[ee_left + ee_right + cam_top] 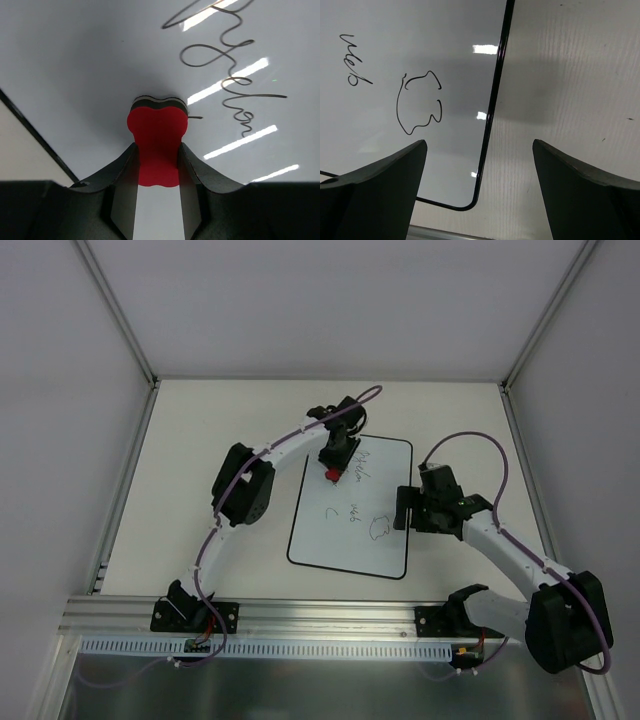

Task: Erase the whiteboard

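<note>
1. The whiteboard lies flat on the pale table, roughly midway between the two arms. It is turned slightly off square to the table edges.
2. Dark handwriting runs along the board's far part. A short word sits near the middle, and a looping scribble lies toward the right edge.
3. The left gripper reaches over the far left part of the board, pointing down at it.
4. In the left wrist view, the left gripper is clamped on a small red eraser, with one finger on each side of its narrow waist.
5. The eraser's dark-layered far end appears to meet the board surface, just beside the cursive line. A black border strip and a patch of bare table show at the lower left.
6. The right gripper sits at the board's right edge, level with the scribble.
7. In the right wrist view, the right gripper is spread wide and holds nothing. The board's black right border and rounded near corner run between its fingers.
8. There the board fills the left of the view and the table the right. The scribble is just inside the border. Whether the fingers touch the surface cannot be told.
</note>
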`<state>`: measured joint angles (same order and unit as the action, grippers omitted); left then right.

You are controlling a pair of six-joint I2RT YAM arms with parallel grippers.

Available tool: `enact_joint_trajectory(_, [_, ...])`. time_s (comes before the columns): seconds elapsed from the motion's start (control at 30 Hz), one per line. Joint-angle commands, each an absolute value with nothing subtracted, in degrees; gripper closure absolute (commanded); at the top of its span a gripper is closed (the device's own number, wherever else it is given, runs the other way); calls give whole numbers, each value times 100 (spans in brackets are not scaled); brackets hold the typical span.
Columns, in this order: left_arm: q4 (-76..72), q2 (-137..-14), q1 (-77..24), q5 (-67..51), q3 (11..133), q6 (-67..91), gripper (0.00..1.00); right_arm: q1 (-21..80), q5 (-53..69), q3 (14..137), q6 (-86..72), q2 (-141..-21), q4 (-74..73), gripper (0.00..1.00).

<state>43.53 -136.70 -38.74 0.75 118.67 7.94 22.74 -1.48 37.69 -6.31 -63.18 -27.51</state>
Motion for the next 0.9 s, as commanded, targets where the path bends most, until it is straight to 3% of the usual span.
enact_joint_trajectory(0.0, [4579,-13931,-4315,-79,11603,931,100,2259,-404,3596,-1124,-6521,-2260,9])
enact_joint_trajectory(0.07, [4570,-13861,-4446,-97,11375,1124,100,2250,-483,3472,-1343,-6522,-2136,15])
enact_joint_trajectory(0.27, [4570,-13527,-4658,34,11013,1563,100,2197,-536,3077,-1529,-6179,-1828,17])
enact_joint_trajectory(0.53, [4649,-13017,-3596,510,10407,1855,100,2127,-457,2874,-1450,-5677,-1846,17])
enact_joint_trajectory(0.77, [4685,-12999,-3594,466,10415,1696,100,2118,-544,2707,-1713,-6196,-1319,45])
enact_joint_trajectory(0.87, [4685,-13017,-3647,466,10476,1696,100,2118,-817,2672,-1828,-6451,-1169,49])
